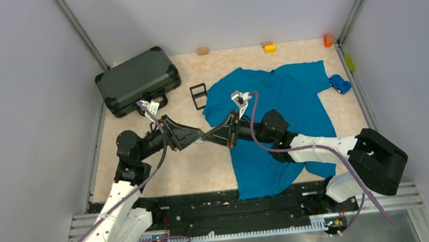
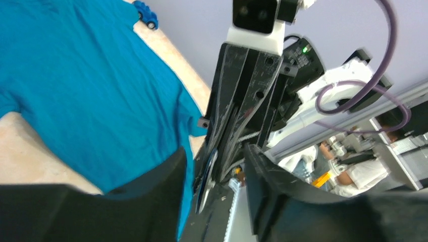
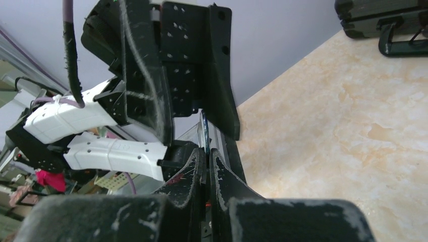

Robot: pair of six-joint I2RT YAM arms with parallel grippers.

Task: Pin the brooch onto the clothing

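Two sets of jaws meet near frame (image 1: 193, 98) and clothing (image 1: 287, 102): right jaws pinch brooch (image 3: 204, 132), left jaws spread open.

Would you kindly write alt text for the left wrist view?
The right hand pinches the brooch edge-on between the open fingers of the left hand. Behind, a teal T-shirt lies on the beige table, a blue toy car beyond it.

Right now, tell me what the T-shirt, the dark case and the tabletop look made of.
T-shirt: soft knit fabric, matte teal; it lies wrinkled and folded over itself.
Dark case: hard shell, likely plastic or aluminium; it has a faint sheen, with black reinforced corners and edges.
Tabletop: smooth hard sheet with a beige marble-like pattern, probably laminate rather than stone.
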